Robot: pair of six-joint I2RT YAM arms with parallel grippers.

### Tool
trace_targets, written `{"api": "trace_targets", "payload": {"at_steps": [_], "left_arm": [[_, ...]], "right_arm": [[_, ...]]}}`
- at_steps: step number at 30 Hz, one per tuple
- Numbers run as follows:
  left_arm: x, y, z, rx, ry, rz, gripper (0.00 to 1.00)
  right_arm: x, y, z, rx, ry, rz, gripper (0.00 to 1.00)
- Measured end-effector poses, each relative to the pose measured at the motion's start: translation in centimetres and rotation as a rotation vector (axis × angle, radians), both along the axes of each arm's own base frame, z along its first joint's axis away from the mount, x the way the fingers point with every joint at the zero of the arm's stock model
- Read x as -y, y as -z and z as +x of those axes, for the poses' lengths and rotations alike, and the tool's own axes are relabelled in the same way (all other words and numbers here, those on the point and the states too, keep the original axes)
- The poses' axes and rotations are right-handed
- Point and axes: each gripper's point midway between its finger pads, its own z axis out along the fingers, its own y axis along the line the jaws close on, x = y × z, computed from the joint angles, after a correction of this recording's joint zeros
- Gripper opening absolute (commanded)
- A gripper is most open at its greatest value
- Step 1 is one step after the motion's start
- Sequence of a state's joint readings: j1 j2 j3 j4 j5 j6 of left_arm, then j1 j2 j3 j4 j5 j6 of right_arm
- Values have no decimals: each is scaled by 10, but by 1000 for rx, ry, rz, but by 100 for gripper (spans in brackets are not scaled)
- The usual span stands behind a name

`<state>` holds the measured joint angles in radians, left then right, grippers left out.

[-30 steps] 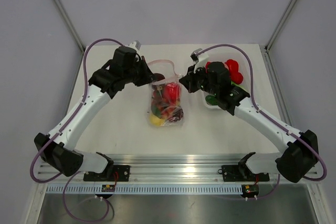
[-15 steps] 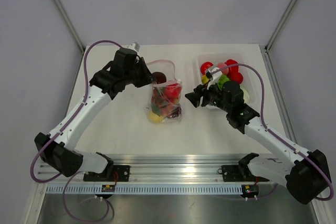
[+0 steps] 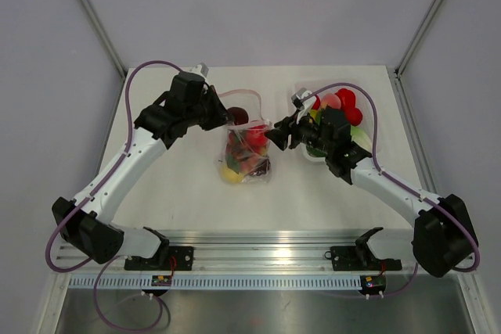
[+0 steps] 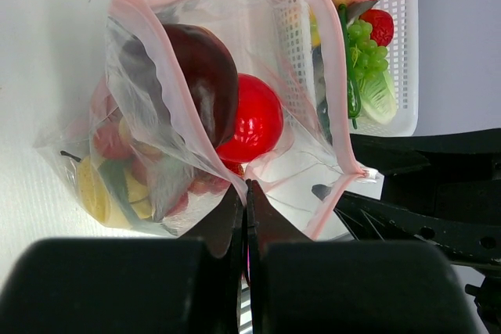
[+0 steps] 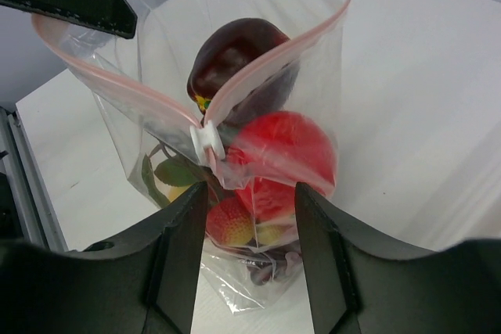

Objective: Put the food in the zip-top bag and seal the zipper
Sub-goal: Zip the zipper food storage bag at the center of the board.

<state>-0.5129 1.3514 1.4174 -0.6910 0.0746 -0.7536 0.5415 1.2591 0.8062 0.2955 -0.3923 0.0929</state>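
The clear zip-top bag (image 3: pixel 246 156) stands on the table, holding food: a dark purple fruit (image 4: pixel 205 76), a red tomato (image 4: pixel 257 119), a strawberry (image 5: pixel 232 221) and a lemon (image 3: pixel 231 177). My left gripper (image 4: pixel 246 187) is shut on the bag's left rim and holds the mouth up. The pink zipper (image 5: pixel 275 59) gapes in a loop, its white slider (image 5: pixel 205 144) at the right end. My right gripper (image 5: pixel 250 201) is open at the bag's right side, one finger (image 5: pixel 184 232) just below the slider, the bag's wall between the fingers untouched.
A white mesh basket (image 3: pixel 376 132) behind my right arm holds more food: red fruit (image 3: pixel 349 105), green grapes (image 4: pixel 366 44), lettuce (image 4: pixel 381 95). My right gripper's dark fingers (image 4: pixel 423 224) sit close to the bag in the left wrist view.
My right gripper opened, drew back towards the basket, then returned to the bag's right edge by the slider. The dark fruit now shows in the bag's mouth. The left arm held still.
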Motion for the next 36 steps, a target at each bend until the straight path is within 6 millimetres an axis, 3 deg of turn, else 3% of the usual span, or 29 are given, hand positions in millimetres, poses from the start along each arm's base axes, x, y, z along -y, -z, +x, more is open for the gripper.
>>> {"api": "trace_targets", "payload": {"at_steps": [7, 13, 14, 15, 16, 18, 21, 25, 27, 30, 34, 36], "left_arm": [[1, -1, 0, 2, -1, -5, 0], [1, -1, 0, 2, -1, -5, 1], [1, -1, 0, 2, -1, -5, 18], [1, -1, 0, 4, 2, -2, 28], [0, -1, 0, 7, 5, 2, 44], [-2, -2, -1, 22, 29, 35, 99], [-7, -20, -3, 63, 89, 97, 99], [3, -86, 8, 267, 240, 163, 96], [12, -109, 1, 381, 342, 190, 92], [32, -124, -22, 539, 552, 211, 83], [54, -113, -55, 697, 825, 198, 83], [61, -107, -62, 743, 917, 192, 80]], "right_arm": [[-13, -12, 9, 20, -34, 24, 42], [-15, -11, 11, 16, -38, 34, 12], [-16, -11, 11, 13, -37, 38, 8], [-16, -12, 11, 16, -38, 41, 0], [-16, -13, 11, 18, -39, 44, 0], [-17, -14, 11, 18, -40, 48, 0], [-18, -17, 9, 25, -58, 43, 0], [-20, -24, 7, 42, -86, 31, 0], [-20, -27, 4, 49, -101, 21, 0], [-19, -33, -2, 63, -123, 8, 0], [-18, -40, -12, 80, -161, -10, 0], [-17, -43, -17, 85, -181, -17, 0]]}}
